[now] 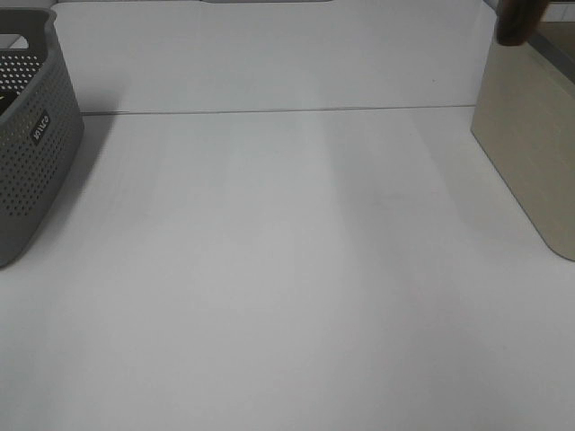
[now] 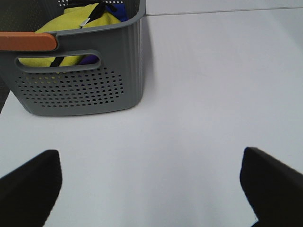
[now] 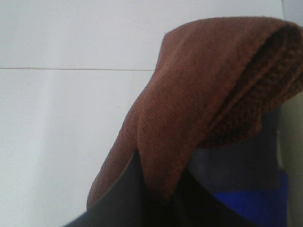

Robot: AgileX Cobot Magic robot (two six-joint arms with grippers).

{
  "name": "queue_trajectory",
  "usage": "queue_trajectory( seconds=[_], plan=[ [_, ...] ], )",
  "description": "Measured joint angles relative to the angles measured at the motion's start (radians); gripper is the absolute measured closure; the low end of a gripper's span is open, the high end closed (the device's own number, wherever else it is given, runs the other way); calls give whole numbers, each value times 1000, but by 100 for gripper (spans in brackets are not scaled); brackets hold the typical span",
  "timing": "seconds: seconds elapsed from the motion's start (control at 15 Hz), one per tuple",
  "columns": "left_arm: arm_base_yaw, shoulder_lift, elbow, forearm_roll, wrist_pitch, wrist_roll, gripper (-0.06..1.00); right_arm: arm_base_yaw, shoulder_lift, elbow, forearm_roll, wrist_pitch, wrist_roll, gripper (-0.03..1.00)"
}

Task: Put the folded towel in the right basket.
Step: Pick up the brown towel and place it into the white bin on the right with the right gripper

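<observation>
- White table [image 1: 287,269] filled the high view, with a gray holed basket [image 1: 27,135] at its left edge and the beige right basket [image 1: 530,135] at its right edge.
- Brown towel [image 3: 203,94] sat in the right claw [image 3: 156,201], whose dark fingers [image 3: 120,198] were pinched on one end of it; the cloth ran out from the grip and bulged into a thick rounded fold beyond the tips.
- From the high camera only a dark brown bit of the towel showed, at the far corner of the right basket and over its rim; whether it touched the rim could not be told.
- Blue fabric [image 3: 246,203] showed behind the towel in the right wrist view.
- Left claw [image 2: 151,189] hung over bare table with its tips spread wide apart, holding nothing, near the gray basket, which held a yellow cloth [image 2: 75,28].
</observation>
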Motion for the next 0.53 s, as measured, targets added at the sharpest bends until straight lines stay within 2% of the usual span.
queue_trajectory(
  seconds=[0.27, 0.53],
  plan=[
    [0, 0, 0, 0, 0, 0, -3, -161, -46, 149, 0, 0, -1, 90],
    [0, 0, 0, 0, 0, 0, -3, -182, 41, 176, 2, -1, -10, 90]
  ],
)
